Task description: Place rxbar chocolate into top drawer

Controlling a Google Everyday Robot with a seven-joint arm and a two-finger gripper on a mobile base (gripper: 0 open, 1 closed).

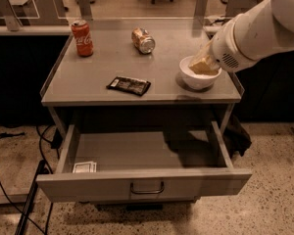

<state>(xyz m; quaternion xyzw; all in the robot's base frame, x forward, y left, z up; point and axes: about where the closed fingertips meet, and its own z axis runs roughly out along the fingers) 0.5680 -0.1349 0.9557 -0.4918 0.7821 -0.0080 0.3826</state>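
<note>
The rxbar chocolate [129, 85], a flat dark wrapper with a white patch at its left end, lies on the grey table top [98, 62] near the front edge. The top drawer [143, 185] is pulled wide open below it, with its bar handle [147, 188] at the centre of the front panel. My gripper [204, 65] is at the end of the white arm [255, 28], which comes in from the upper right. It hangs over the white bowl [198, 77] at the right of the table, well right of the bar.
A red cola can [82, 37] stands at the back left. A crushed can [143, 40] lies at the back middle. A small white packet [84, 167] lies in the drawer's front left corner. Cables [19, 199] run on the floor at the left.
</note>
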